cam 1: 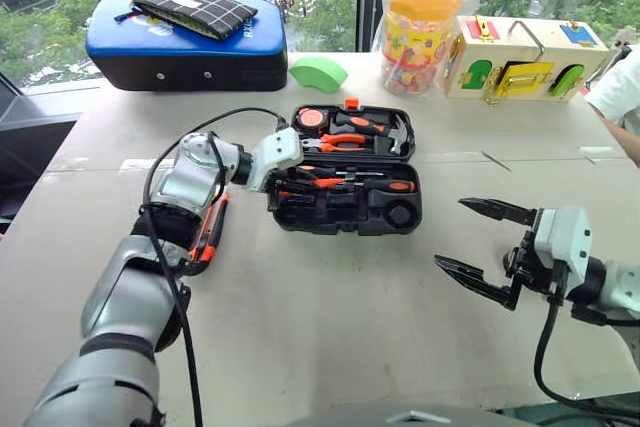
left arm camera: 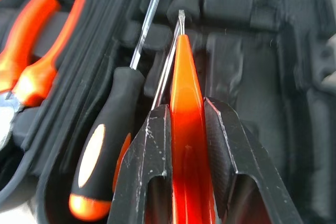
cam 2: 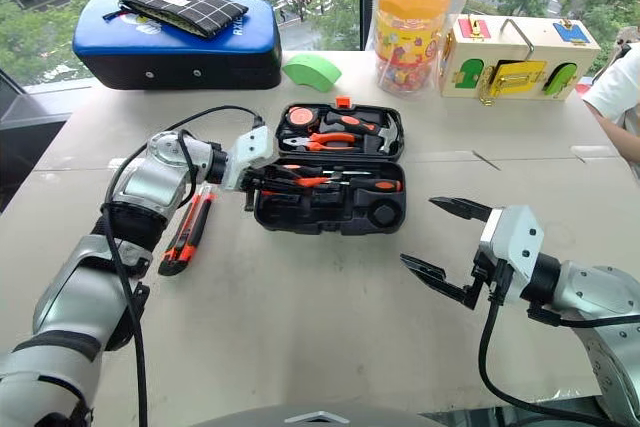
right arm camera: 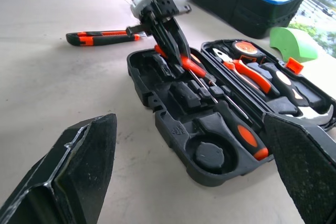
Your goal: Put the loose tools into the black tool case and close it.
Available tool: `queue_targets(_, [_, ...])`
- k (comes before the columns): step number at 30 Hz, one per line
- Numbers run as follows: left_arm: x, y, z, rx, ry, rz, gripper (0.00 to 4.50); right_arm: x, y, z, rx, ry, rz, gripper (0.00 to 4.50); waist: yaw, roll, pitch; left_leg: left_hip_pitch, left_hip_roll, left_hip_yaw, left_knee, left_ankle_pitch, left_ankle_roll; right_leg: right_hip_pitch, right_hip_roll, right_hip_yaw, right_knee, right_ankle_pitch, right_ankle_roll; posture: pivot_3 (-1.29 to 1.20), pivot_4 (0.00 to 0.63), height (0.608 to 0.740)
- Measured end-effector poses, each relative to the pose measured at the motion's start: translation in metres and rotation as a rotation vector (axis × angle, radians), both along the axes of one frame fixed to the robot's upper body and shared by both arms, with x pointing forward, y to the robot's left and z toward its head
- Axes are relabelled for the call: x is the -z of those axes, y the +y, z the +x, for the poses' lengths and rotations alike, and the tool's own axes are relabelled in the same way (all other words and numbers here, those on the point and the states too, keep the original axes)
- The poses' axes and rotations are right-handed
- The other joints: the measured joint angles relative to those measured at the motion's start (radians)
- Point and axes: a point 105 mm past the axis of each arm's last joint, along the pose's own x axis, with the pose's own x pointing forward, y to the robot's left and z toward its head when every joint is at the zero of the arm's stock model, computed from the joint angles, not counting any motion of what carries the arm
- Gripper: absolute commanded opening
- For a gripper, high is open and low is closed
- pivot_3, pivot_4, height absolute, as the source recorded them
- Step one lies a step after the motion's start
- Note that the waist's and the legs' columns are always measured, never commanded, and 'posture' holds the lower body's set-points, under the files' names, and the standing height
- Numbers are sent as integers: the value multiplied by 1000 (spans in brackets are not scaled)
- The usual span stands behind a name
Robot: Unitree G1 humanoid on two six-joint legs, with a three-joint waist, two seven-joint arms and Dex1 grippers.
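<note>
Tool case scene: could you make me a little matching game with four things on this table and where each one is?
Things:
1. all-orange screwdriver
2. utility knife
3. hammer
4. checked pouch

Places:
A. on the blue-topped case
B. loose on the table
C. clamped in the left gripper
D. in the black tool case, far half

Pairs: 1-C, 2-B, 3-D, 4-A

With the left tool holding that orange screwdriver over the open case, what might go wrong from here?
1. The left tool grips the thin orange screwdriver right beside a black-handled screwdriver already seated; it may land across that one, not in its own recess.
2. A badly seated tool might stop the black tool case closing.
3. The utility knife lies outside, easily forgotten.
</note>
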Motion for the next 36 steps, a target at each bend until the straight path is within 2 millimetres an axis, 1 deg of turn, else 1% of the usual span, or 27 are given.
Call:
queue_targets(4, [-1,-3,5,76,-32,74,316,3,-1,-5,38,10,-4,4500,-1,0,1,0,0,-2,7,-1,2,3,0,-2,2,0,1,0,150,740])
queue_targets(6, [0,-5,4,95,-30,77,316,3,-1,-5,47,10,-5,4500,-2,0,1,0,0,-3,9,-2,3,5,0,-3,2,0,1,0,150,740])
queue_targets(10, [1,-17,4,145,-36,75,316,2,-1,-5,65,5,-5,4500,3,0,1,0,0,-4,12,-2,4,7,0,-5,2,0,1,0,150,740])
queue_targets(14, [2,-24,6,158,-41,79,316,1,-2,-3,77,1,-6,4500,5,0,1,0,0,-5,11,-2,4,7,0,-6,2,0,1,0,150,740])
queue_targets(19, [2,-24,10,145,-61,99,316,1,-3,-2,88,-5,-10,4500,4,0,1,1,0,-5,12,-2,4,8,2,-8,4,0,2,0,150,740])
queue_targets(23, [5,-19,12,126,-68,110,316,1,-3,-2,88,-4,-12,4500,-1,0,1,1,0,-5,14,-2,4,8,2,-10,6,0,2,0,150,740])
queue_targets(24, [5,-18,11,125,-67,113,1321,1,-3,-2,88,-4,-12,4500,-3,0,1,1,0,-5,14,-2,4,8,2,-10,6,0,2,0,150,740])
queue_targets(26, [10,-10,10,119,-45,135,2333,1,-3,-2,88,-2,-14,4500,-5,0,1,2,0,-5,14,-2,4,8,3,-11,7,0,2,0,150,740])
queue_targets(27, [9,-11,9,125,-47,135,2597,1,-3,-1,88,-3,-14,4500,-5,0,1,2,0,-5,14,-2,4,8,4,-11,7,0,2,0,150,740])
queue_targets(28, [9,-10,9,122,-46,134,3136,0,-3,-1,85,-7,-15,4500,-5,0,1,2,0,-6,14,-2,4,8,4,-11,7,0,2,0,150,740])
queue_targets(29, [9,-8,10,113,-42,123,3413,0,-3,-1,84,-9,-15,4500,-3,0,1,1,0,-7,15,-2,4,8,4,-12,7,0,2,0,150,740])
queue_targets(31, [4,-7,10,89,-29,72,3413,0,-3,-1,82,-9,-16,4500,-1,-1,2,0,0,-7,16,-2,4,8,7,-13,7,0,2,0,150,740])
queue_targets(33, [-5,-7,10,64,5,-13,3413,0,-3,-1,78,-8,-18,4500,-2,-1,2,0,0,-7,17,-2,4,8,7,-13,7,0,2,0,150,740])
queue_targets(34, [-13,-9,10,54,25,-67,2774,1,-3,-1,77,-6,-20,4500,-2,-1,3,-1,0,-7,17,-2,4,8,7,-13,7,0,2,0,150,740])
queue_targets(35, [-17,-10,9,46,41,-100,2590,1,-3,0,77,-4,-20,4500,-2,-1,3,-1,0,-7,17,-2,4,8,7,-13,7,0,2,0,150,740])
queue_targets(36, [-23,-11,9,31,61,-146,2098,2,-3,1,77,-1,-21,4500,-3,-1,3,0,0,-7,17,-2,4,9,7,-13,7,0,2,0,150,740])
